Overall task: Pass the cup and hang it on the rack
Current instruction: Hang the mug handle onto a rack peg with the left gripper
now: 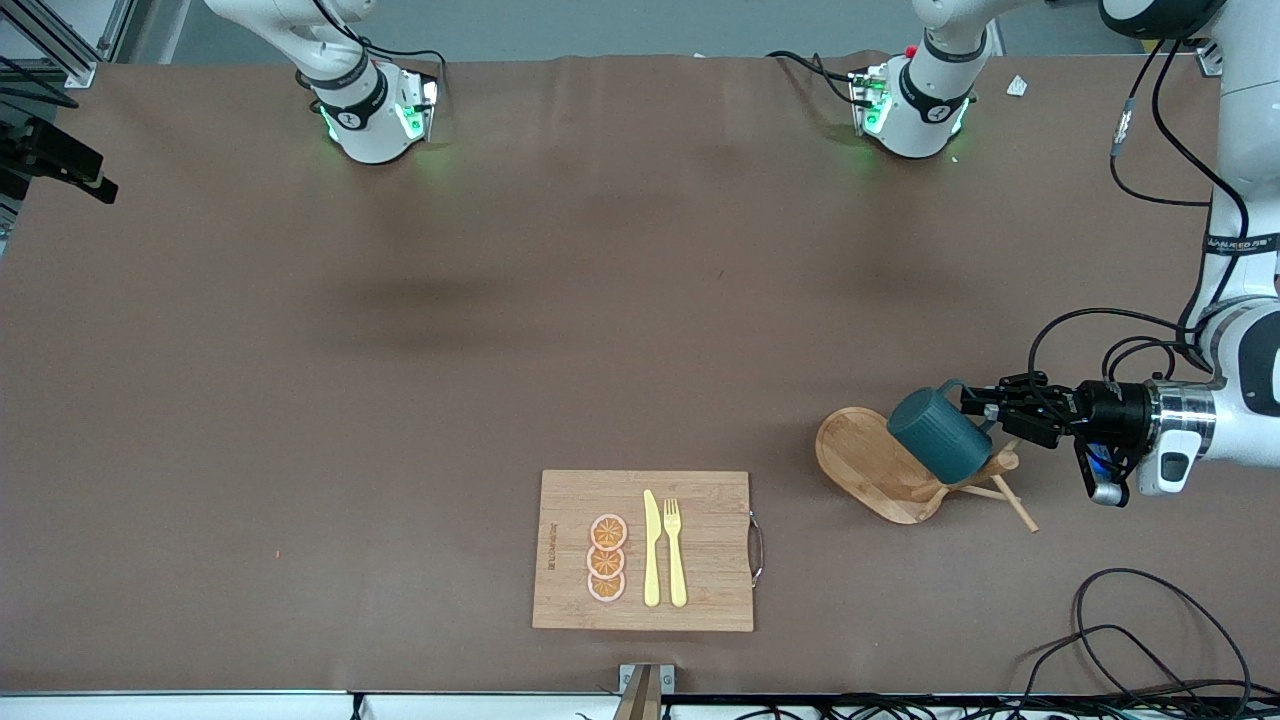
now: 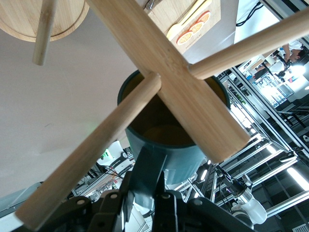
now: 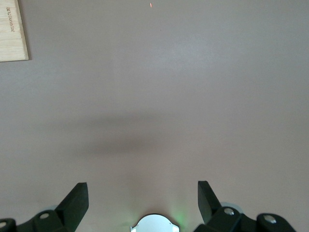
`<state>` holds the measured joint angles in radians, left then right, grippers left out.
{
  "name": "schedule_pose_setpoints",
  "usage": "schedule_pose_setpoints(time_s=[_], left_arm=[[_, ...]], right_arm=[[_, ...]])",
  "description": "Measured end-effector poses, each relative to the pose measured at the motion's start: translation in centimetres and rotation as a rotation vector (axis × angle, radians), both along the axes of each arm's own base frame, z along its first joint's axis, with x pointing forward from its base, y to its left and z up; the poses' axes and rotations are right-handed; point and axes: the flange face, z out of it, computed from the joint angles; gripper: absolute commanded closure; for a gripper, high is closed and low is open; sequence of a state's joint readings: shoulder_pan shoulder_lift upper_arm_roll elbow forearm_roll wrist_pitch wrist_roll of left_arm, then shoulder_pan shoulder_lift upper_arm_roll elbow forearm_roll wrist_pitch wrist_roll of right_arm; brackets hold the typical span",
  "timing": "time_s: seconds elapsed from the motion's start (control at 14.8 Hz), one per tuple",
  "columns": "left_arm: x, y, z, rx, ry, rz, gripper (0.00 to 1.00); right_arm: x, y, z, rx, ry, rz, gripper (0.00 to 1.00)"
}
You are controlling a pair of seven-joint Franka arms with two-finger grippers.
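As seen from the front, finds the left gripper (image 1: 975,403) in the air over the rack (image 1: 860,450), fingers (image 2: 111,208) clenched on the thin loop handle of the cup (image 1: 940,435). Holds the cup tilted, mouth turned toward the rack's post and pegs, body over the oval base. From the left wrist view, shows one peg crossing the mustard-brown mouth; cannot tell whether wood and cup touch.

Puts the rack toward the left arm's end of the bench (image 1: 400,400), about as near the front camera as the cutting board (image 1: 570,560). Lays three orange slices (image 1: 607,558), a yellow knife (image 1: 651,548) and a yellow fork (image 1: 675,552) side by side on that board.

Leaves the right gripper (image 3: 141,193) waiting over bare bench, fingers released and spread wide, a corner of the board at the edge of its view.

Covers the bench in a dull brown sheet with soft shadows and faint creases near the arm bases. Trails loose black cables (image 1: 1150,640) over the corner nearest the front camera at the left arm's end. Frames the room with aluminium struts and bright strip lights in the left wrist view.
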<state>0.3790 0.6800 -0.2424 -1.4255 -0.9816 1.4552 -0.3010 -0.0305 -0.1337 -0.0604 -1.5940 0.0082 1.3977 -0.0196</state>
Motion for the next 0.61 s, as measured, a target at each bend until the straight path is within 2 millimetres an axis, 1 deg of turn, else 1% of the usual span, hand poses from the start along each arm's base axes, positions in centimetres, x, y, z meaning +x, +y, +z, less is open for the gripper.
schedule_pose_setpoints(time_s=[0.07, 0.13, 0.2, 0.27, 0.34, 0.4, 0.47, 0.54, 0.61], left_arm=[[0.03, -0.01, 0.03, -0.004, 0.0, 0.002, 0.49], [0.05, 0.0, 0.06, -0.007, 0.0, 0.005, 0.47], [0.06, 0.02, 0.08, -0.009, -0.001, 0.006, 0.42], [0.06, 0.08, 0.07, -0.009, -0.001, 0.007, 0.4], [0.06, 0.14, 0.07, -0.009, -0.001, 0.008, 0.31], [0.07, 0.18, 0.1, -0.009, -0.001, 0.009, 0.25], [0.09, 0.21, 0.16, -0.009, -0.002, 0.009, 0.16], [0.13, 0.23, 0.23, -0.008, -0.003, 0.01, 0.0], [0.19, 0.27, 0.37, -0.007, -0.005, 0.011, 0.0]], right_arm=[[0.0, 0.0, 0.0, 0.0, 0.0, 0.0, 0.0], [0.0, 0.0, 0.0, 0.0, 0.0, 0.0, 0.0], [0.0, 0.0, -0.01, 0.0, 0.0, 0.0, 0.0], [0.0, 0.0, -0.01, 0.0, 0.001, 0.0, 0.0], [0.0, 0.0, -0.02, 0.0, 0.001, 0.0, 0.0], [0.0, 0.0, -0.02, 0.0, 0.001, 0.0, 0.0], [0.0, 0.0, -0.02, 0.0, 0.001, 0.0, 0.0], [0.0, 0.0, -0.02, 0.0, 0.001, 0.0, 0.0], [0.0, 0.0, -0.03, 0.0, 0.001, 0.0, 0.0]])
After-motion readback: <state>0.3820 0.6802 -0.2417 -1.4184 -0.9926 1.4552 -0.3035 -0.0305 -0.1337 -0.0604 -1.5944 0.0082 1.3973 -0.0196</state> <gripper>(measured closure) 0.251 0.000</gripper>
